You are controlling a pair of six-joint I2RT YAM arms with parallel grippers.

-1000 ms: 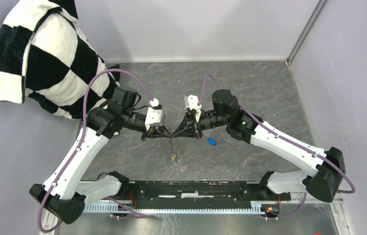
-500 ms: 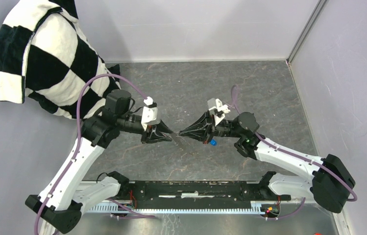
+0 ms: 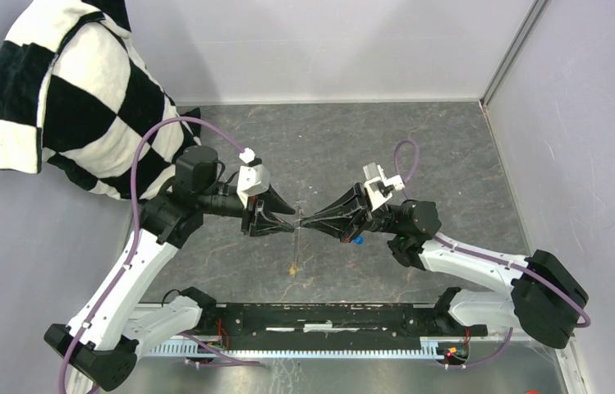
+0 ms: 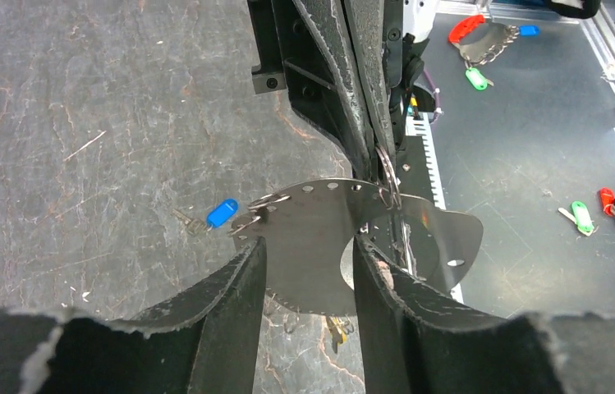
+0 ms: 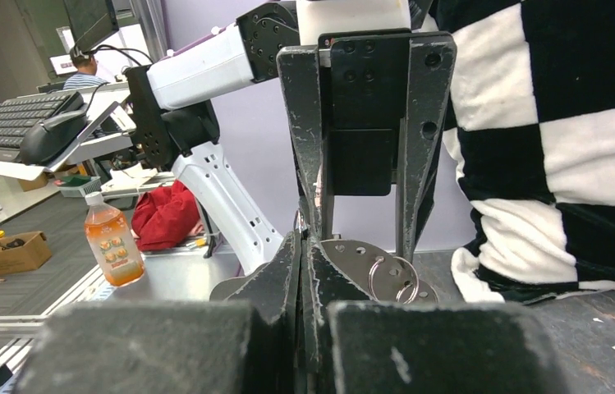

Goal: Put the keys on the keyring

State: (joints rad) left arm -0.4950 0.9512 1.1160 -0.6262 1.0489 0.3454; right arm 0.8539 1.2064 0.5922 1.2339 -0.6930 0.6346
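Note:
The keyring (image 4: 320, 213) shows as a thin grey metal plate with a row of holes and small split rings (image 5: 394, 279). It hangs edge-on (image 3: 294, 242) between the two grippers above the table. My right gripper (image 3: 304, 222) is shut on its upper edge (image 5: 351, 256). My left gripper (image 4: 308, 242) is open, with its fingers both on the left side of the plate, apart from it. The yellow-headed key (image 4: 335, 330) dangles at the plate's bottom (image 3: 293, 267). The blue-headed key (image 4: 222, 213) lies on the table under the right wrist (image 3: 356, 240).
A black-and-white checkered cloth (image 3: 66, 90) drapes over the back left corner. Purple walls stand at the back and right. Beyond the table's near rail (image 3: 312, 316), loose coloured key tags (image 4: 476, 78) lie on a metal surface. An orange bottle (image 5: 111, 246) stands off the table.
My left gripper went from shut to open and let go of the keyring. The right arm rose a little, still holding it. The keyring hangs down again.

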